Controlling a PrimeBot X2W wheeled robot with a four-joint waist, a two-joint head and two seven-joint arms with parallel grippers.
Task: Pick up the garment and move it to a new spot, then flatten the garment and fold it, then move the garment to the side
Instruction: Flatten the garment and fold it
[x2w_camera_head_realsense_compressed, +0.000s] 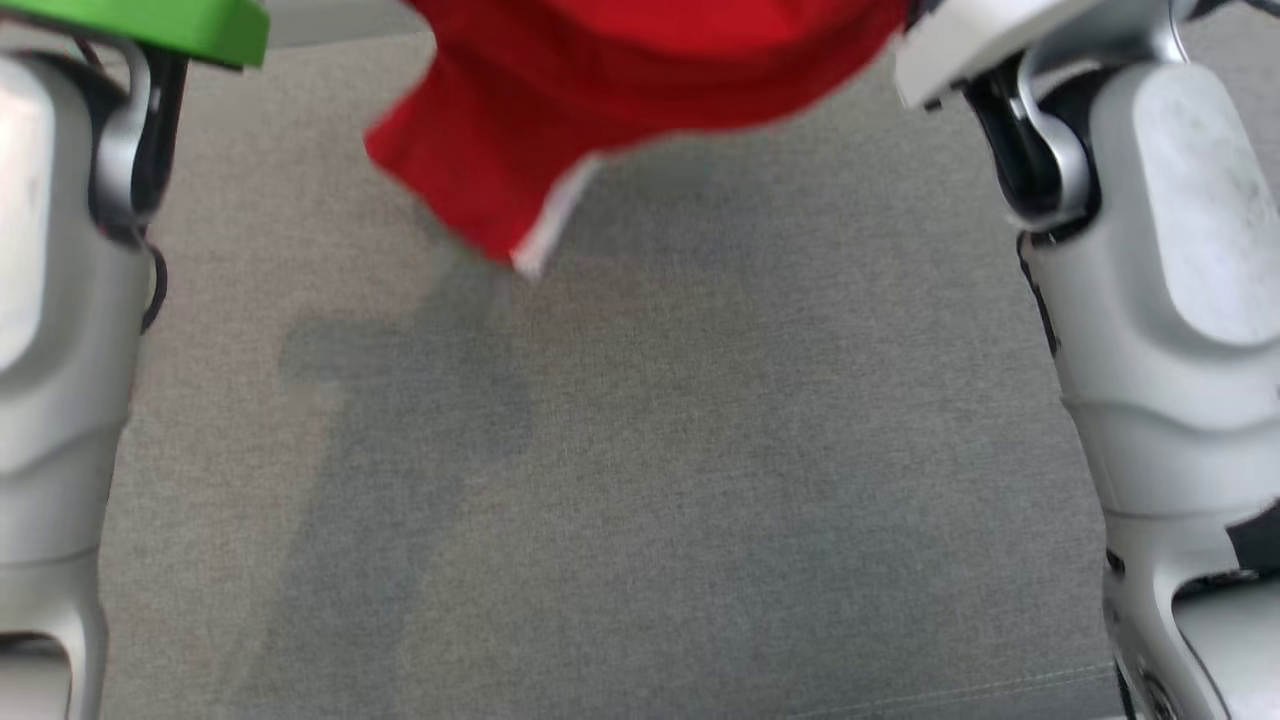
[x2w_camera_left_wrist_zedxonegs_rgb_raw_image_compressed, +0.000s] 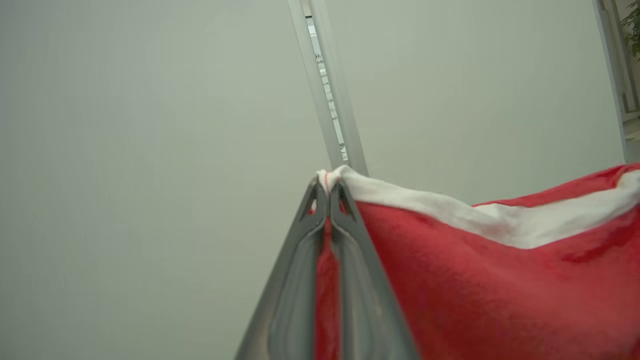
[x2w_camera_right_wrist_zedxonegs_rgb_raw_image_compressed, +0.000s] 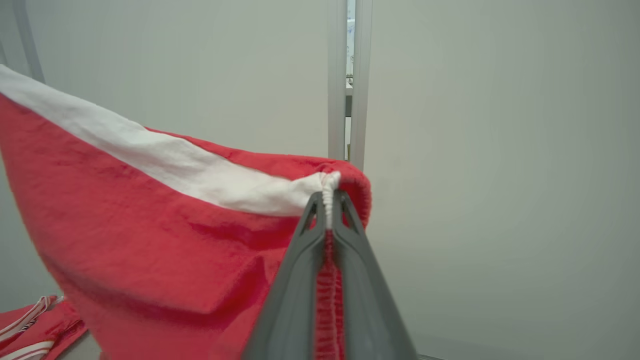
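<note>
Garment: the red garment (x2w_camera_head_realsense_compressed: 600, 100) is hanging at the top middle of the head view, lifted clear of the grey surface (x2w_camera_head_realsense_compressed: 640, 480). Its blurred lower corner, edged in white, is drooping toward the centre left.
Left gripper: in the left wrist view the left gripper (x2w_camera_left_wrist_zedxonegs_rgb_raw_image_compressed: 328, 187) is rising from the bottom middle. Its jaws are pressing together on the garment's edge, with red cloth showing in the slit between the fingers.
Right gripper: in the right wrist view the right gripper (x2w_camera_right_wrist_zedxonegs_rgb_raw_image_compressed: 328, 197) is also clamping the garment's edge, its jaws together on a bunched bit of white and red cloth.
White band: the white band (x2w_camera_left_wrist_zedxonegs_rgb_raw_image_compressed: 500, 220) is running along the garment's top edge, from the left fingertips to the right side of the frame.
Spread: in the right wrist view the garment is stretching from the fingertips to the left edge of the frame.
Arms: the pale left arm (x2w_camera_head_realsense_compressed: 60, 350) is standing along the left edge of the head view and the right arm (x2w_camera_head_realsense_compressed: 1170, 300) along the right edge.
Green piece: a green piece (x2w_camera_head_realsense_compressed: 150, 25) is showing in the upper left corner.
Background: a pale wall (x2w_camera_left_wrist_zedxonegs_rgb_raw_image_compressed: 150, 150) and an upright metal strip (x2w_camera_left_wrist_zedxonegs_rgb_raw_image_compressed: 325, 90) are standing behind the grippers.
Other cloth: a red striped cloth (x2w_camera_right_wrist_zedxonegs_rgb_raw_image_compressed: 30, 320) is lying at the lower left of the right wrist view.
</note>
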